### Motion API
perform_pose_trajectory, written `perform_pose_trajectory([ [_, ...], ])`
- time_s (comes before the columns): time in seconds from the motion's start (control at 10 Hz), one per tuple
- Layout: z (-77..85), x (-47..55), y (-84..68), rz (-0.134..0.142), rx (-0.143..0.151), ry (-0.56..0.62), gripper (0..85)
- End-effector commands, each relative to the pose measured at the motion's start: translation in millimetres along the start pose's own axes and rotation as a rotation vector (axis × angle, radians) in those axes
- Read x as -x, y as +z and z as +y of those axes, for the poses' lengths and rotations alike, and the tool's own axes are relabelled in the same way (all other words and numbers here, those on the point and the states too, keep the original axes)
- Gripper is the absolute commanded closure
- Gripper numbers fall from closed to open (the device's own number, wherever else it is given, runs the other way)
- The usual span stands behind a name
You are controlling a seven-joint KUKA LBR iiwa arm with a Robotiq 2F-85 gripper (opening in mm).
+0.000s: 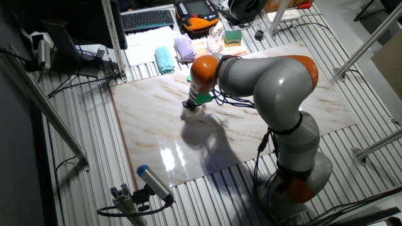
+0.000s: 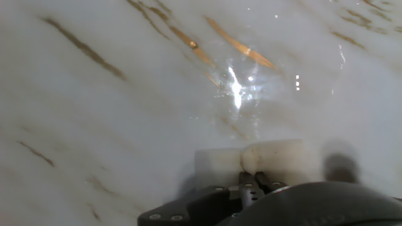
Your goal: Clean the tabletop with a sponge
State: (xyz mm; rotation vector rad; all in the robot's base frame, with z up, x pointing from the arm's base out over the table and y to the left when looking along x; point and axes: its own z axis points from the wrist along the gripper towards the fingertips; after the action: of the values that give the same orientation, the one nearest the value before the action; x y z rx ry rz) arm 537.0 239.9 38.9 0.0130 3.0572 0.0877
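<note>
The tabletop (image 1: pixel 151 119) is a glossy white marble-look slab with brown veins, and it fills the hand view (image 2: pixel 125 94). My gripper (image 1: pixel 190 106) points down at the slab left of its middle, a little toward the far edge. In the hand view the gripper (image 2: pixel 254 177) is shut on the sponge (image 2: pixel 276 157), a small cream block pinched at its middle and pressed close to the slab. In the fixed view the sponge (image 1: pixel 190 113) shows as a pale block under the fingers.
Behind the slab lie a teal cloth (image 1: pixel 164 60), a lilac cloth (image 1: pixel 184 48) and a green-and-yellow sponge (image 1: pixel 232 37). A keyboard (image 1: pixel 148 19) sits further back. Ribbed grey metal (image 1: pixel 81 125) surrounds the slab. A blue-tipped camera sits on a post at the front left.
</note>
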Motion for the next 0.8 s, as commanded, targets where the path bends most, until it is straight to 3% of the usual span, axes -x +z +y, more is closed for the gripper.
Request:
perform_pose_trajectory([
  [0.0, 4.8, 3.4, -2.0, 0.0, -0.002, 0.007, 85.0],
  [0.4, 30.8, 18.5, -4.2, 0.008, -0.006, 0.044, 85.0],
  [0.7, 37.3, 26.6, -0.7, 0.006, -0.01, 0.055, 85.0],
])
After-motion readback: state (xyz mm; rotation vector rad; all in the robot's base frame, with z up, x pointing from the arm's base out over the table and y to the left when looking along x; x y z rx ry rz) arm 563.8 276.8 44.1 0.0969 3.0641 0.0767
